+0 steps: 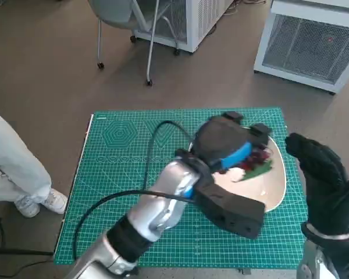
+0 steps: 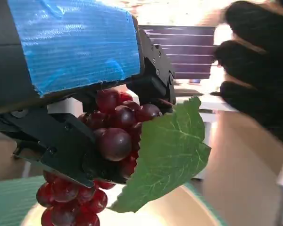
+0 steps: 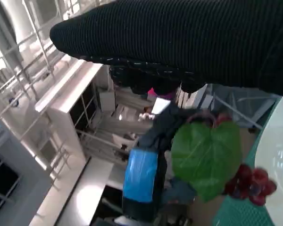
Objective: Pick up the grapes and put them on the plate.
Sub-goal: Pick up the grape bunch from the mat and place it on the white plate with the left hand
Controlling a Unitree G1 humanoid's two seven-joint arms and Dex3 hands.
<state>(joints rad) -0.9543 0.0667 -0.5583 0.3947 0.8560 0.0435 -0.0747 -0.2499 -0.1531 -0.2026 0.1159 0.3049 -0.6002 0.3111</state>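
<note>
Left robot hand [image 2: 80, 117] grips grapes [image 2: 115, 127]; head view hides grip.

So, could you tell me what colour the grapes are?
Dark red grapes, clearest in the left wrist view.

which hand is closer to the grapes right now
Left. The left hand grips the grapes over the plate, its fingers closed round the bunch. The right hand hovers apart beside the plate's edge, holding nothing.
</note>
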